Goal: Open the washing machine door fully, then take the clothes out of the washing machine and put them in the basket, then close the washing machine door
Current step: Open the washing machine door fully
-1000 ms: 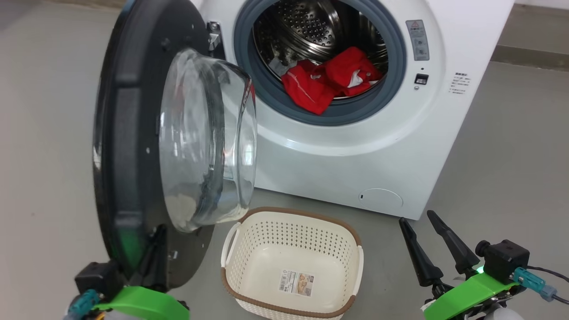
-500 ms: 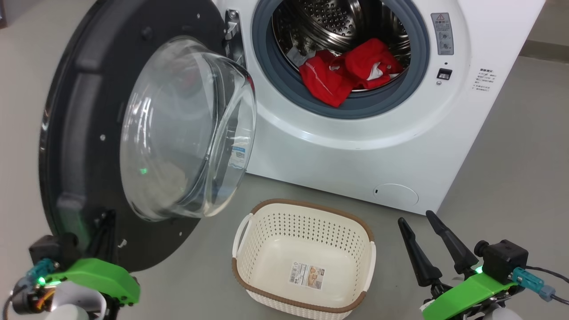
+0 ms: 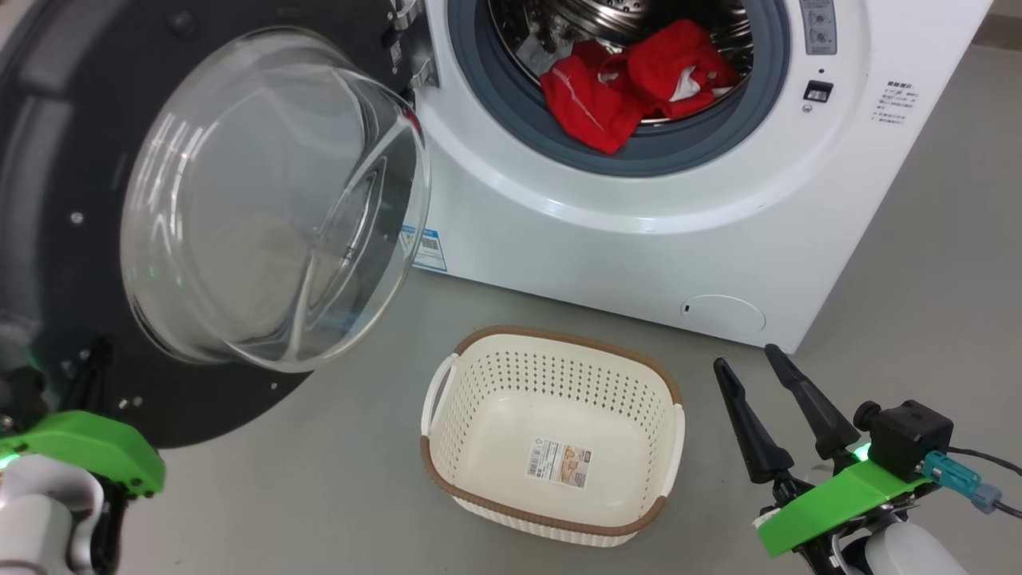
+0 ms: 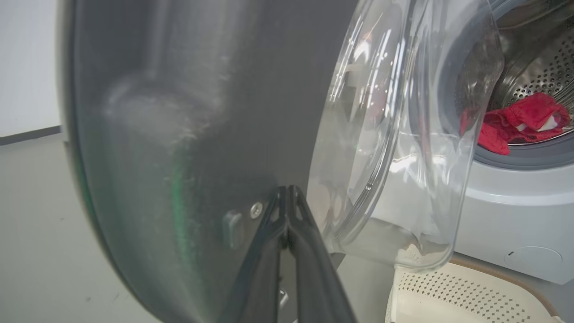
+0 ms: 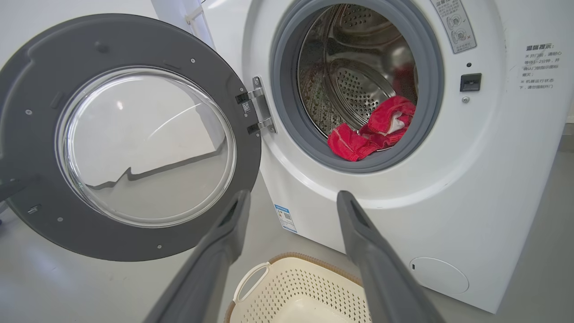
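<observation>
The washing machine point(image 3: 639, 239) stands open, its door point(image 3: 48, 160) swung far out to the left with the glass bowl point(image 3: 263, 200) facing me. Red clothes point(image 3: 631, 80) lie in the drum's mouth, over the grey gasket. The cream basket point(image 3: 559, 335) sits empty on the floor in front. My left gripper point(image 3: 97, 355) is shut, its tips against the door's lower dark inner face point(image 4: 179, 112); the left wrist view shows the gripper point(image 4: 287, 190) with nothing between its fingers. My right gripper point(image 3: 746, 359) hangs open right of the basket, and in its own view the gripper point(image 5: 293, 197) frames the machine point(image 5: 471, 179), clothes point(image 5: 372, 132) and door point(image 5: 134, 45).
Grey floor runs all around the machine and basket. A small round hatch point(image 3: 722, 313) sits low on the machine's front, a blue label point(image 3: 429, 247) at its lower left. The hinge point(image 5: 258, 112) joins the door to the machine.
The door has swung further open toward the left, with my shut left gripper moving left along with it. The head camera has shifted too. The right gripper stays open and drifts slightly.
</observation>
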Robot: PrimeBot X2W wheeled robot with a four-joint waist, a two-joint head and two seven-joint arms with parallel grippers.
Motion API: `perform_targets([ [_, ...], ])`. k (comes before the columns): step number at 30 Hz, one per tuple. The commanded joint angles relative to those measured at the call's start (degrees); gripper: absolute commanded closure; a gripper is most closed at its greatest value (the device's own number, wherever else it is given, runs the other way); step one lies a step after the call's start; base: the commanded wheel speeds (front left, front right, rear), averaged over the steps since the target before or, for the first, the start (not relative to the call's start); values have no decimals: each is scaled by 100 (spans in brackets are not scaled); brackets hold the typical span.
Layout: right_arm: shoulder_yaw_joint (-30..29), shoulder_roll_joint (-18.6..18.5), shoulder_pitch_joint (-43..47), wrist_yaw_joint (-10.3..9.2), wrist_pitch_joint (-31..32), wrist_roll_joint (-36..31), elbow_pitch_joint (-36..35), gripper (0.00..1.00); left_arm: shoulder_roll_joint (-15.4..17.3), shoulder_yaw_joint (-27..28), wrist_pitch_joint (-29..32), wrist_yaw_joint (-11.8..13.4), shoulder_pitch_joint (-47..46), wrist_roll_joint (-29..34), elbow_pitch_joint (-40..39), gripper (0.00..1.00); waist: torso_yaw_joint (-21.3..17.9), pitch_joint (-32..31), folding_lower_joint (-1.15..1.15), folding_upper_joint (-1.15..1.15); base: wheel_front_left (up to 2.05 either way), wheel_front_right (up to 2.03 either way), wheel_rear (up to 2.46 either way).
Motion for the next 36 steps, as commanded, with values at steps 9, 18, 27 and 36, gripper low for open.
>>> perform_targets([
  [9,83,-34,-299,-4,-36,-29,-171,0,658,297,-153,-106,-1090,100,1022,100,40,254,0,0,0,0,0],
  [18,109,15,-459,-4,-36,-43,-176,0,885,157,-199,-221,-1541,255,1680,100,-22,489,0,0,0,0,0],
  [27,64,-5,-432,-4,-36,-11,-142,0,850,92,-260,-274,-1638,330,1894,100,-31,395,0,0,0,0,0],
  [36,74,44,-368,-4,-36,-12,-123,0,770,56,-275,-356,-1532,368,1791,100,-50,273,0,0,0,0,0],
])
